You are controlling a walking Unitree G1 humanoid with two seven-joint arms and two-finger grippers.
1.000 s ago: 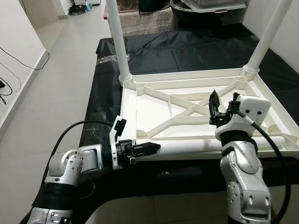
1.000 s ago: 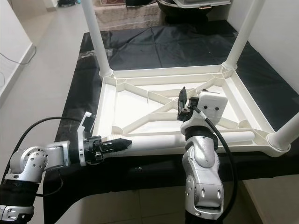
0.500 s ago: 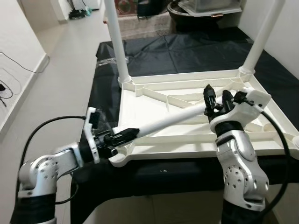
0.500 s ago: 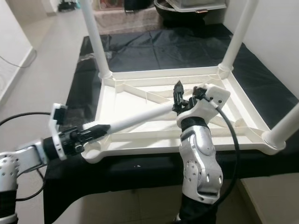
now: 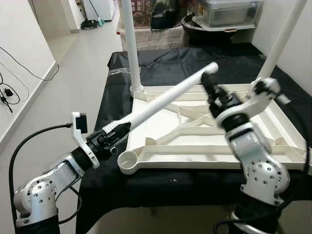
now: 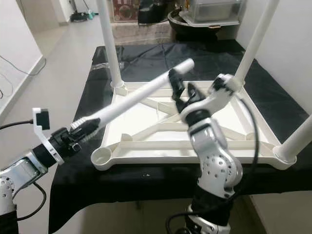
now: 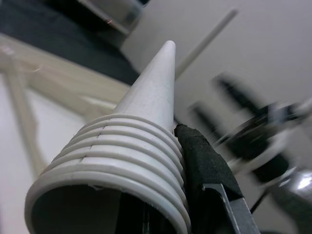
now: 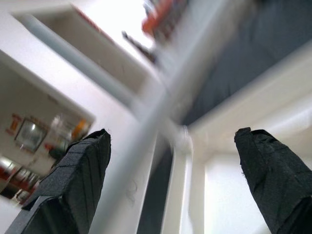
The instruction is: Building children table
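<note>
Loose leg (image 5: 165, 97) now raised steeper than half second ago, far end up over upturned white table top (image 5: 161, 146), no longer resting in frame; left arm swung outward. Left gripper (image 5: 114, 131) clamped on leg's threaded end, beyond table top's near-left corner. Right gripper (image 6: 181, 95) beside leg's upper part, blurred; wrist view shows fingers (image 8: 78, 170) spread wide, empty. Table top lies on black-covered surface (image 5: 161, 61), empty socket (image 5: 127, 162) at near-left corner, fitted leg (image 5: 130, 44) at far-left corner
</note>
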